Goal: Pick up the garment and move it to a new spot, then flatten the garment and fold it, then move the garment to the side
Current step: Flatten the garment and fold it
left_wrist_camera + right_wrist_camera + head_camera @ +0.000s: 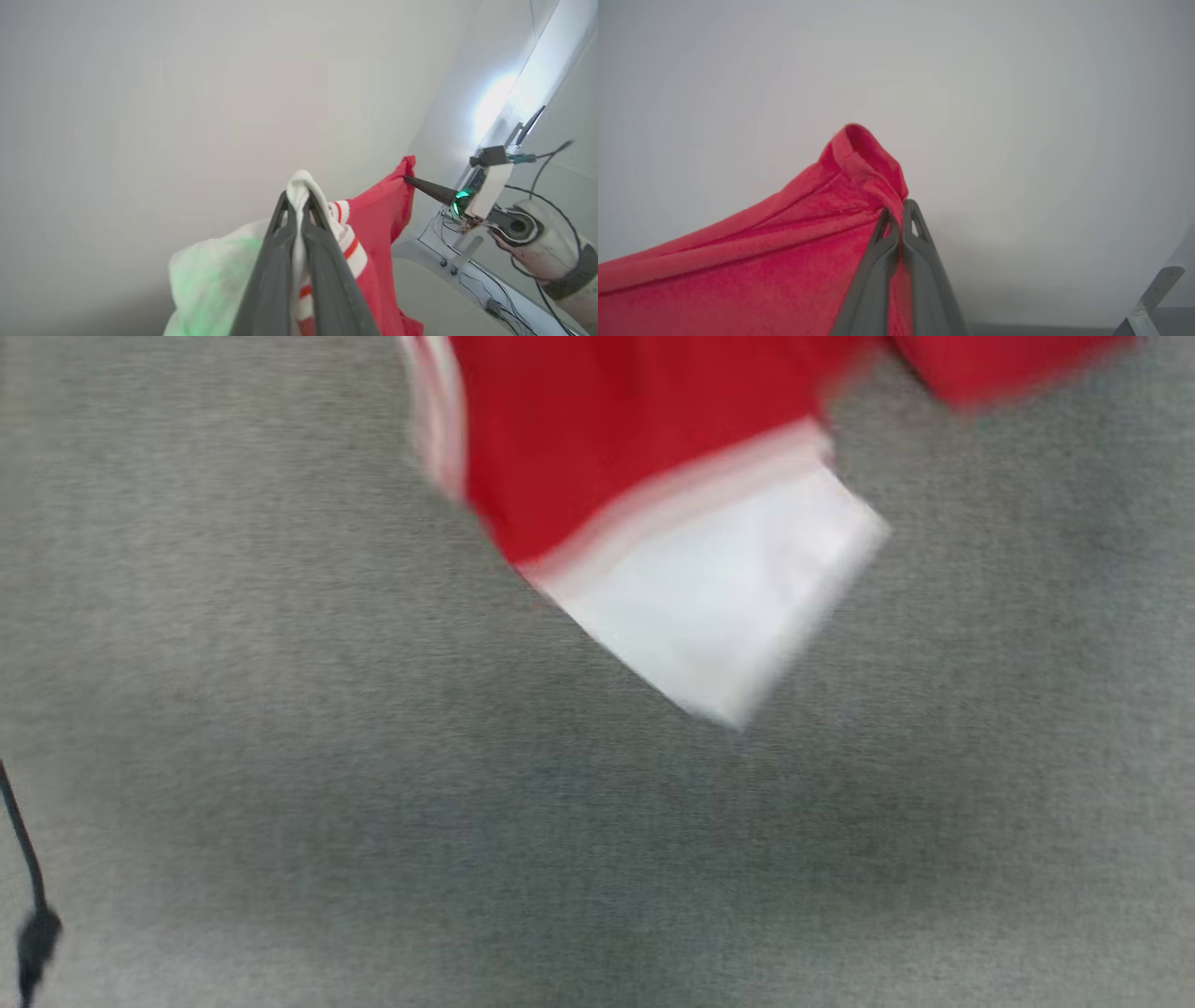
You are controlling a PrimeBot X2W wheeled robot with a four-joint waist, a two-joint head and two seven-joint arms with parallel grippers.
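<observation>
The garment (644, 439), red with a white sleeve end and red-and-white striped trim, hangs in the air above the grey surface (373, 803), blurred in the head view. My left gripper (299, 200) is shut on the white sleeve end of the garment (378, 219), with cloth bunched between its fingers. My right gripper (899, 212) is shut on a red fold of the garment (761, 261). From the left wrist view the right gripper (409, 180) shows as a dark point pinching the red cloth's far corner, the fabric stretched between both grippers.
A thin black cable (28, 896) hangs at the left edge of the head view. Pale walls stand behind both wrist views. Cables and a small wheeled stand (448, 261) lie on the floor by the wall. A metal bracket (1150, 298) shows at the lower right.
</observation>
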